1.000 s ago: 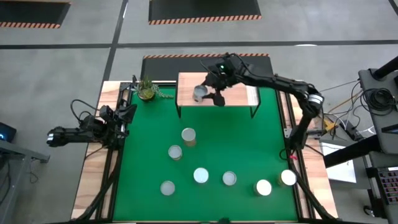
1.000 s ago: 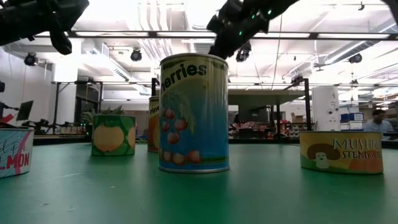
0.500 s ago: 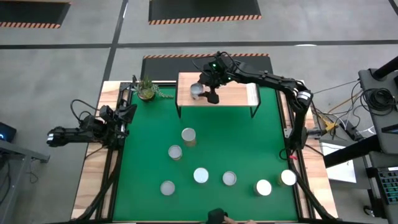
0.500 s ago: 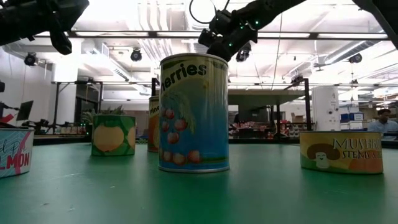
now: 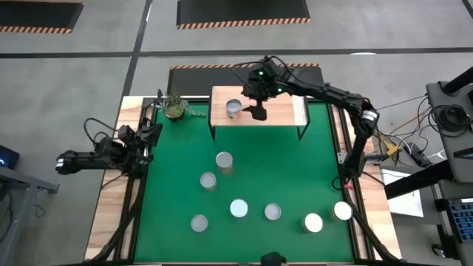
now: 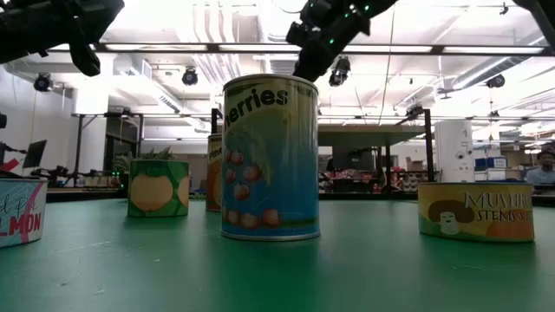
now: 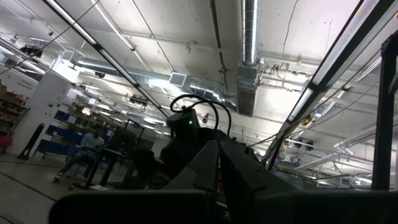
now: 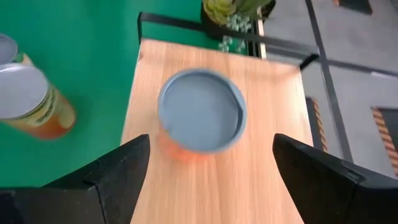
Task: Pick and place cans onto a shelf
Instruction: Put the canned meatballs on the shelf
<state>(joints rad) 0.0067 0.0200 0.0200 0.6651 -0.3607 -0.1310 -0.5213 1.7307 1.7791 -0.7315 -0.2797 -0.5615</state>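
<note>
- Green table [image 5: 170, 192], wood shelf [image 5: 284, 112] at far edge, warehouse behind.
- Right gripper [image 8: 208, 165] w/ fingers apart, hovering over can [image 8: 201, 118] standing on shelf, not touching.
- Risk: a finger clips can on way out, tips it off.
- Seven cans [image 5: 224, 162] on table; left gripper [image 5: 148, 137] shut, parked at table's left edge.

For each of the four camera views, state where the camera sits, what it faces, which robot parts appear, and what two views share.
High view: overhead, straight down; both arms, shelf, right hand.
Low view: tabletop height, level across; cherries can, arms overhead.
Left wrist view: on the parked left arm, facing the ceiling; left hand shut.
Right wrist view: above the shelf, looking down; open fingers.
Shared: high and right wrist views show the placed can.
</note>
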